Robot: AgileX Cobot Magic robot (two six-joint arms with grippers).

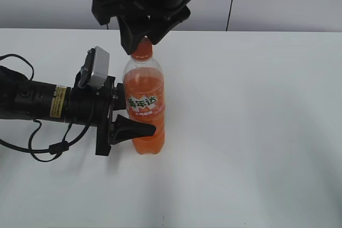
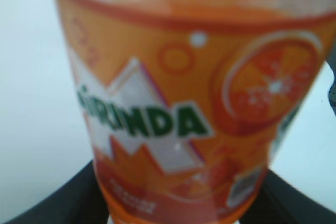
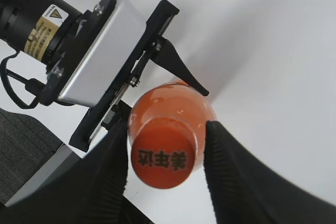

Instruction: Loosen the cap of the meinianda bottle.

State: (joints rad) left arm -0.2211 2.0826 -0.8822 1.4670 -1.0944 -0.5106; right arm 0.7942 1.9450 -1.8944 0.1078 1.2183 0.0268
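Exterior view: the meinianda bottle [image 1: 144,108] stands upright on the white table [image 1: 256,132], with the left gripper [image 1: 131,116] coming in from its left side, fingers pinching the lower body around the label, one black finger [image 1: 133,128] lying across the front of the bottle. The right gripper [image 1: 143,44] hangs directly above the bottle, its fingers closing on the cap [image 1: 142,49] from either side. In the right wrist view the cap [image 3: 162,158] sits between two ribbed pads [image 3: 226,166], a gap still showing between it and the right-hand one.
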